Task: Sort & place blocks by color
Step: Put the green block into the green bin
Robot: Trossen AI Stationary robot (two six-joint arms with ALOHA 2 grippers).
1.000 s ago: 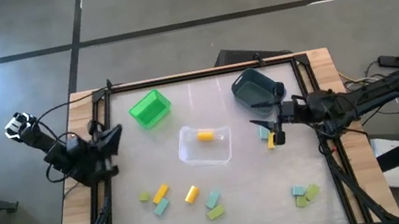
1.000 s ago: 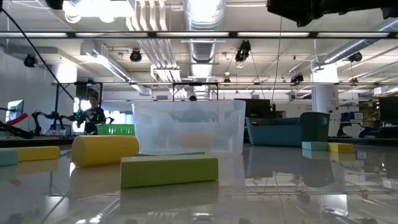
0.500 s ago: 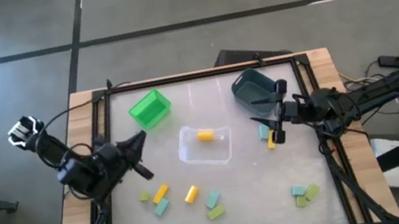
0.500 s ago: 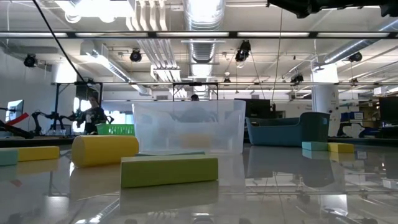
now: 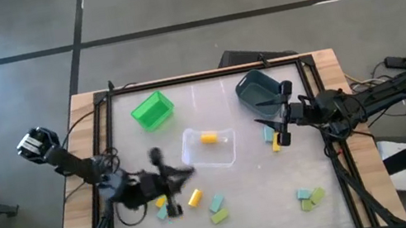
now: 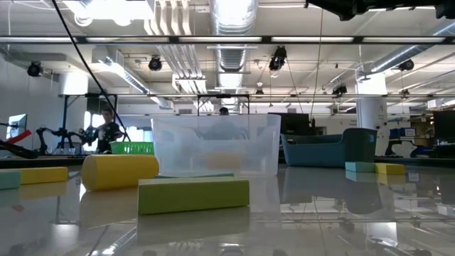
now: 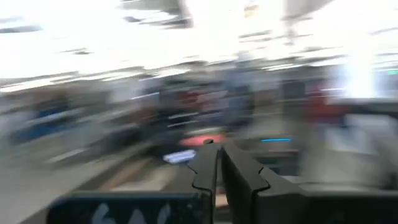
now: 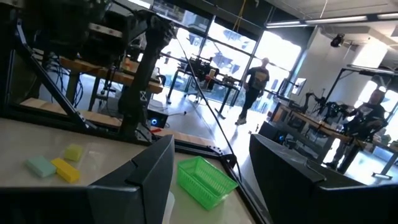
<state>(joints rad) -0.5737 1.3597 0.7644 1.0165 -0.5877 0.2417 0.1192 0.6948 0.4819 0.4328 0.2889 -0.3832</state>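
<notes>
low view, nearest first: a light green block (image 6: 193,195) lies flat on the surface (image 6: 341,220), a yellow block (image 6: 119,171) just behind it, then the clear bin (image 6: 216,145) with a yellow piece dimly inside, and the dark blue-grey bin (image 6: 328,148) and green bin (image 6: 132,148) farther back. the three bins look set out as one target per colour, with the loose blocks scattered on the near side waiting to be sorted.

from above, the left gripper (image 5: 172,188) is blurred over the yellow, green and teal cluster (image 5: 162,203) by the near-left part of the surface; its fingers (image 7: 211,169) are pressed together with nothing between them, so it probably must open before a pick. the right gripper (image 5: 276,119) hangs beside the blue-grey bin, above a teal and yellow pair (image 5: 273,138), its jaws standing wide and empty. more blocks (image 5: 311,196) lie at the near right.
</notes>
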